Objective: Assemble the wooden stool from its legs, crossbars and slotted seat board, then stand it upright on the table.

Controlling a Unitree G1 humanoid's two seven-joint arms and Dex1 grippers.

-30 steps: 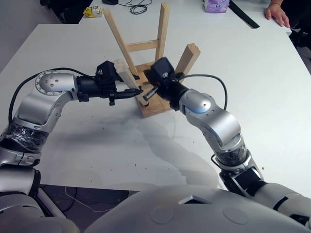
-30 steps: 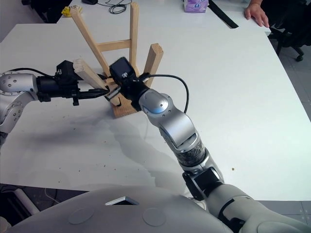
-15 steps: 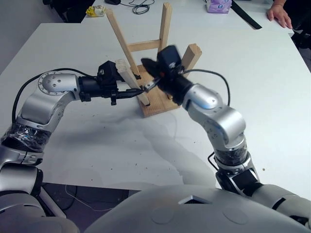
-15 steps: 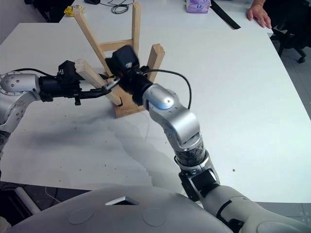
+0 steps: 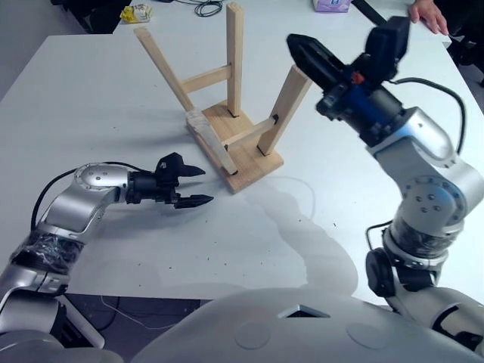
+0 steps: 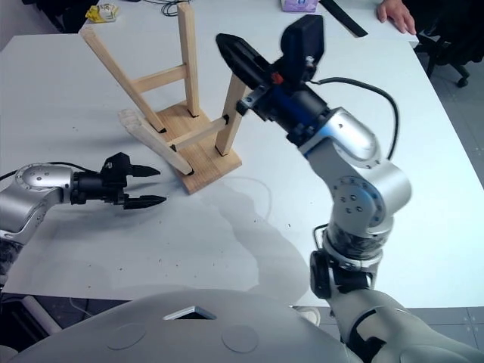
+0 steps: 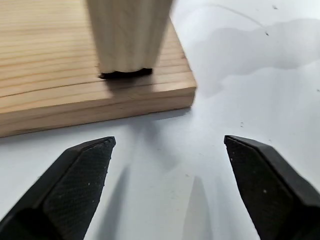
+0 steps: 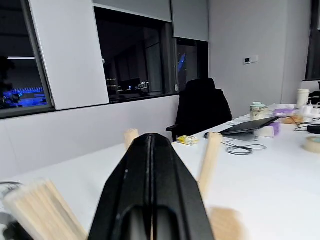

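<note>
The wooden stool lies upside down on the white table (image 5: 113,98), its seat board (image 5: 246,160) flat and its legs (image 5: 234,57) pointing up, joined by crossbars (image 5: 206,77). One short leg (image 5: 210,144) leans low toward the left. My left gripper (image 5: 195,186) hovers low over the table just left of the seat board, open and holding nothing; the left wrist view shows its fingers (image 7: 80,175) apart facing the board's edge (image 7: 100,100). My right gripper (image 5: 306,51) is raised above the stool's right leg (image 5: 286,106), shut on nothing, with its fingertips (image 8: 150,150) pressed together.
A person's hand (image 5: 427,11) rests at the far right table edge. A tissue pack (image 5: 331,4), cables (image 5: 206,7) and a yellow item (image 5: 140,12) lie along the far edge. Bare table stretches in front of the stool.
Both grippers have left the stool. The right arm swung up and to the right above it. The left gripper drew back toward the near left and dropped low. The head view shifted.
</note>
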